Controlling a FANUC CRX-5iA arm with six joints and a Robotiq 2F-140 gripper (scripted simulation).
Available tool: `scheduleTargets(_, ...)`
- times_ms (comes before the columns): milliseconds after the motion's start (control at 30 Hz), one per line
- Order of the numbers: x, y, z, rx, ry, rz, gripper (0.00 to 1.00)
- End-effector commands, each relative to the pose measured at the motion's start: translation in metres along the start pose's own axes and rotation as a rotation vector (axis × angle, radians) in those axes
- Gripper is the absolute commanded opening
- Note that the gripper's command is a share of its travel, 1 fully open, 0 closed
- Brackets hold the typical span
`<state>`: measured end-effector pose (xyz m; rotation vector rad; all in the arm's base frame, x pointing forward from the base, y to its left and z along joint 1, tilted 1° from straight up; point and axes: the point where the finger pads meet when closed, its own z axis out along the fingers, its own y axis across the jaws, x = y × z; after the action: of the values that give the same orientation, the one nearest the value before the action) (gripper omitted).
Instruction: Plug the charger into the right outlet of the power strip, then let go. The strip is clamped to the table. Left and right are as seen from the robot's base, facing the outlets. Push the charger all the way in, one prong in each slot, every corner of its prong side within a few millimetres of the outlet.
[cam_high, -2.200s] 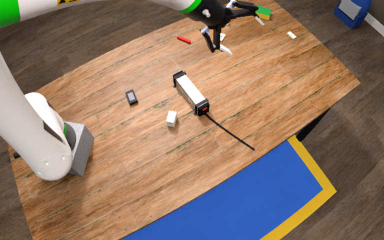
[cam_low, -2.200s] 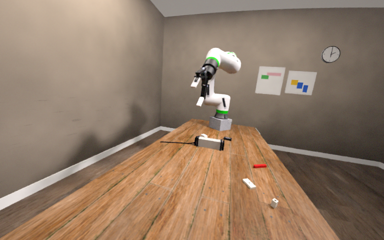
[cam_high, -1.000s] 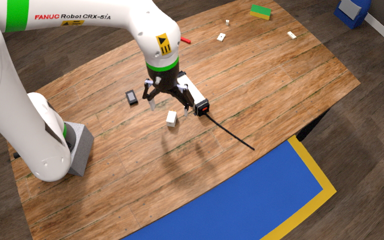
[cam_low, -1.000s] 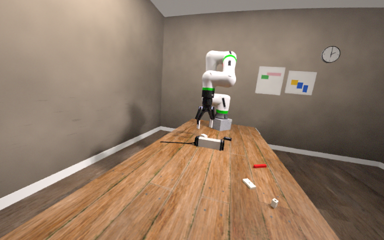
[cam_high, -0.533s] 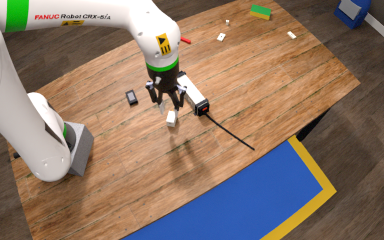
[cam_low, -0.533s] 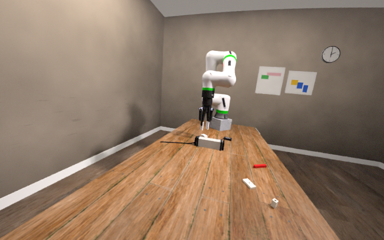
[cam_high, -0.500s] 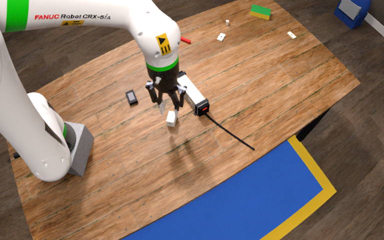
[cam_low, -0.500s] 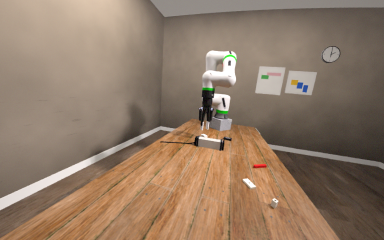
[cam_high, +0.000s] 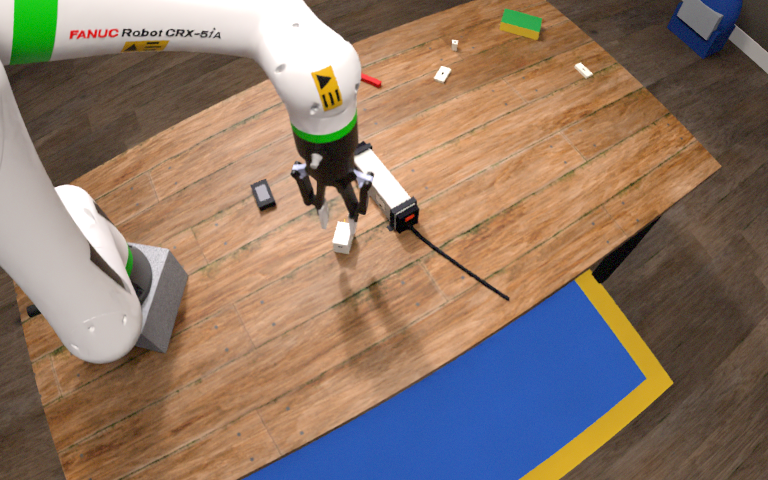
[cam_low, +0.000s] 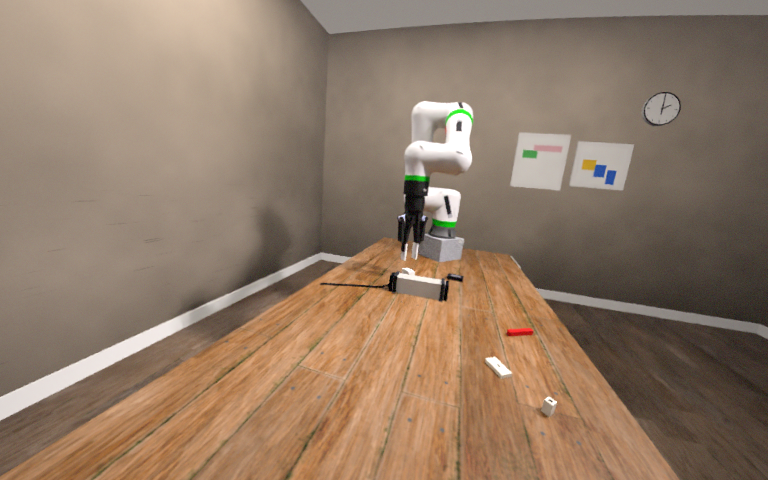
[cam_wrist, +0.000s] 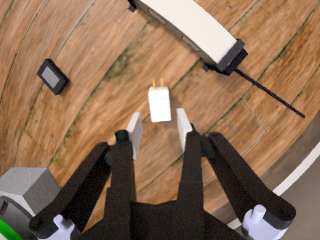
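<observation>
Plainly the charger (cam_wrist: 159, 104), a small, stiff, light white block, lies flat mid-table beside the power strip (cam_wrist: 184, 19), prongs toward it; the gripper (cam_wrist: 158, 130) hangs above, narrowed, holding nothing; grip its two long flat sides.

A plain indoor test room resembling a robotics lab. Bare grey-brown walls (cam_low: 141, 141) with a white baseboard (cam_low: 169, 325) enclose a dark wood floor (cam_high: 724, 237). A long plank table (cam_low: 362, 396) carries the robot arm (cam_low: 436, 147) on a grey block (cam_low: 447, 249) near its far edge. A wall clock (cam_low: 661, 108) and two paper charts (cam_low: 572, 161) hang behind; a blue mat with yellow border (cam_high: 509, 396) lies beside the table's edge.
</observation>
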<state>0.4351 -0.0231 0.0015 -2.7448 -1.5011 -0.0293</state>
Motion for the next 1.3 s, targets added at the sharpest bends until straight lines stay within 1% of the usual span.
scheduleTargets(0,0.0,0.001,-0.001,-0.001,0.001,0.0,0.38)
scheduleTargets(533,0.0,0.001,0.008,-0.001,0.001,0.0,0.38)
scheduleTargets(967,0.0,0.001,0.036,-0.001,0.001,0.0,0.38)
scheduleTargets(1033,0.0,0.001,0.036,-0.001,0.001,0.0,0.38)
scheduleTargets(1267,0.0,0.001,0.053,-0.001,0.001,0.0,0.38)
